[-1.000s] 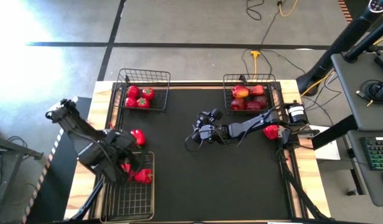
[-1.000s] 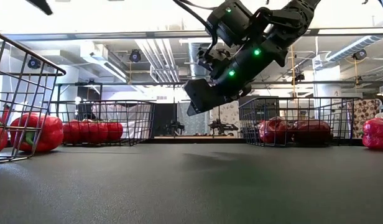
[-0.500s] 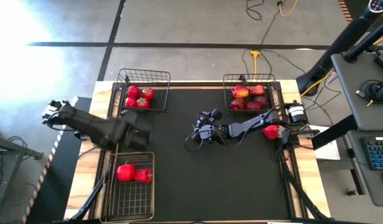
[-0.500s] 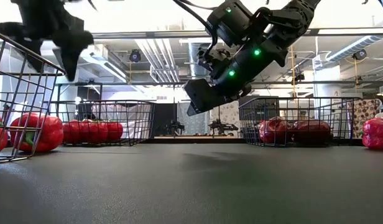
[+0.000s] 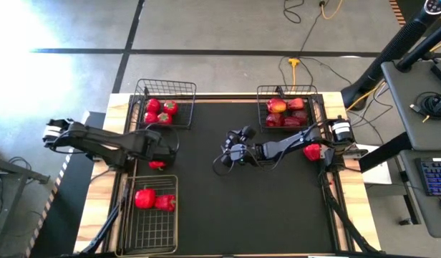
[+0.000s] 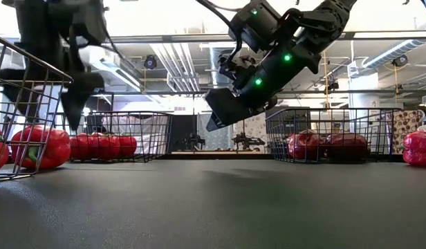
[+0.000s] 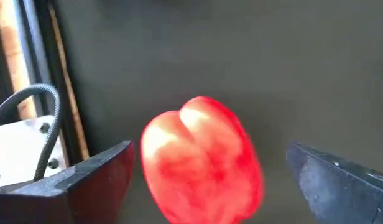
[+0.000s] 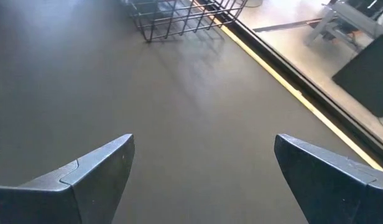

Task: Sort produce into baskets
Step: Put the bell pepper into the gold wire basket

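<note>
The left hand (image 5: 160,152) hangs over a loose red pepper (image 7: 201,158) that lies on the black counter (image 5: 242,208), just beyond the near-left basket (image 5: 150,228), between it and the far-left basket (image 5: 165,102). Its fingers stand wide, one on each side of the pepper, with nothing held.

To do this pick well, the hand should come straight down with the pepper centred between the fingers, close across its widest lobes, then lift clear of the wire rim before carrying it over the near-left basket, where two peppers (image 5: 153,200) already lie.

The left arm reaches in low from the counter's left edge, wrist bent down over the pepper; how close the fingertips are to the mat is hard to judge, since the wrist view is blurred.

The right hand (image 5: 233,153) waits over the middle of the counter, well apart from the pepper, fingers wide and empty. Another red piece (image 5: 312,151) lies by the right arm's base, beside the far-right basket (image 5: 288,92).
</note>
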Robot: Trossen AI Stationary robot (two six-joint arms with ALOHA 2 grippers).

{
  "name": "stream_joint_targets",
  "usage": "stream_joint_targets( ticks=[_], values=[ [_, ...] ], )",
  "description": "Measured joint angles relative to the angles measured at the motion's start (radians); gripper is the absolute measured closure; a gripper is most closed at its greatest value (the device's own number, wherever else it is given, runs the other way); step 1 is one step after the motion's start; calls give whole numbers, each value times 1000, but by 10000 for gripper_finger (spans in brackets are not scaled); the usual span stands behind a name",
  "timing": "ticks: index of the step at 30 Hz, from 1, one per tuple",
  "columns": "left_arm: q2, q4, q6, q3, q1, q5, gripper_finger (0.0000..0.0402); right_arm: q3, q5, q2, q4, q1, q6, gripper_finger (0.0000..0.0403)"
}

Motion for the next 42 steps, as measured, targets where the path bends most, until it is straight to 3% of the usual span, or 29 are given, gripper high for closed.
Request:
stream_joint_targets(
  ticks=[17,26,30,34,39,42],
  values=[
    [23,216,19,-142,-1,64,7,0,-10,0,9,0,-2,23],
    [98,234,187,-98,-2,66,95,0,-10,0,8,0,-3,23],
    [115,195,298,8,-20,67,95,-11,-8,0,-9,0,-26,23],
    [117,65,375,208,-95,6,95,-28,66,0,-16,-3,-23,23],
    [126,-62,454,492,-285,-42,95,-32,103,0,-16,-5,-22,23],
    [142,-66,392,597,-439,-36,95,-32,102,0,-15,-4,-22,23]
  ],
)
